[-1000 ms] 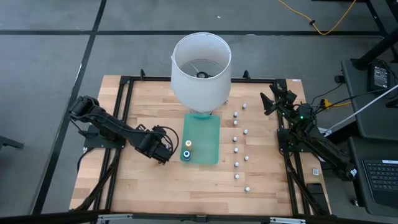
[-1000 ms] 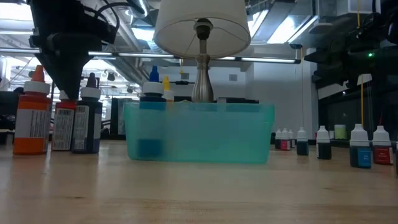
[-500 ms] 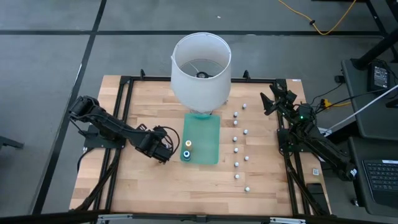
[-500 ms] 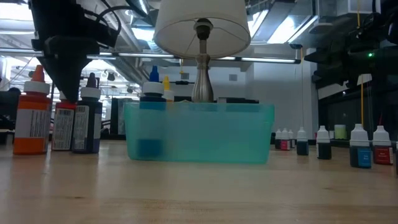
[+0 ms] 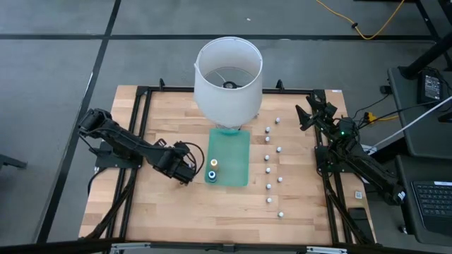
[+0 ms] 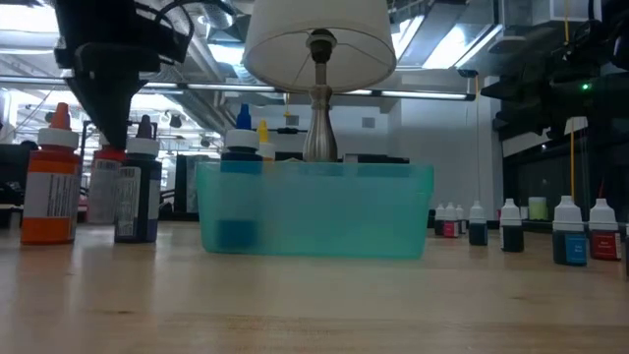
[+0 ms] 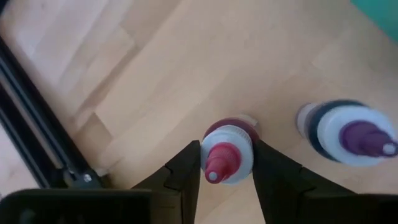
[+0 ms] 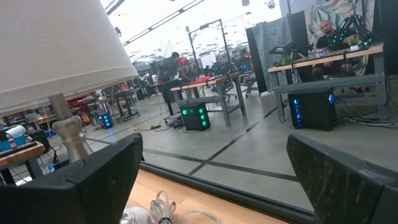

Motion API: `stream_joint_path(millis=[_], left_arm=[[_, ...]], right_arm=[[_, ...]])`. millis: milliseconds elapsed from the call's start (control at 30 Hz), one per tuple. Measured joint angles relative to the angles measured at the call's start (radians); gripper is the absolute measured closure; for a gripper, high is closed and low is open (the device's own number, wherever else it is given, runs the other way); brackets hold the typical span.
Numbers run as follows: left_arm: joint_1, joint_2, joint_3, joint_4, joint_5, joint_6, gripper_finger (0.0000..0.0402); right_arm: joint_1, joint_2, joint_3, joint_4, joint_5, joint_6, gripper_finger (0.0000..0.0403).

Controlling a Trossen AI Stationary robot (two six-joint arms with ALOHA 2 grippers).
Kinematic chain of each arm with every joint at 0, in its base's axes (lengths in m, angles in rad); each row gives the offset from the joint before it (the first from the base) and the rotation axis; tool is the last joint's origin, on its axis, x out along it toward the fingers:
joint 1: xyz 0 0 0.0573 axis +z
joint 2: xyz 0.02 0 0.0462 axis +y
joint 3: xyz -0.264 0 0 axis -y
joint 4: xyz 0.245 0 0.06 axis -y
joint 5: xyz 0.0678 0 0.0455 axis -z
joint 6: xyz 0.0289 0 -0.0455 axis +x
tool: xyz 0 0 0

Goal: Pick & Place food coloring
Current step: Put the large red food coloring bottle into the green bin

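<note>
Left gripper (image 7: pixel 226 163) clamps red-capped bottle (image 7: pixel 227 154) beside purple-capped bottle (image 7: pixel 348 132).

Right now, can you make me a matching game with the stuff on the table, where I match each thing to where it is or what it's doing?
Things:
1. red-capped bottle
2. purple-capped bottle
3. teal bin
4. right pincer

Places or states:
A. open, waiting at the table's far right corner
B. gripped between the left pincer's fingers
C. standing free beside the gripped bottle
D. in front of the lamp, with two bottles inside

Pairs: 1-B, 2-C, 3-D, 4-A
</note>
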Motion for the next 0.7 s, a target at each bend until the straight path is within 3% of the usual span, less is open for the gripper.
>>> stream_joint_path(millis=[233, 700], left_arm=[[0.000, -0.018, 0.082, -0.023, -0.057, 0.043, 0.0287], [0.029, -0.018, 0.232, -0.009, -0.212, 0.384, 0.0285]], right_arm=[[0.000, 0.000, 0.000, 0.000, 0.000, 0.000, 0.0004], [0.000, 0.000, 0.000, 0.000, 0.000, 0.000, 0.0004]])
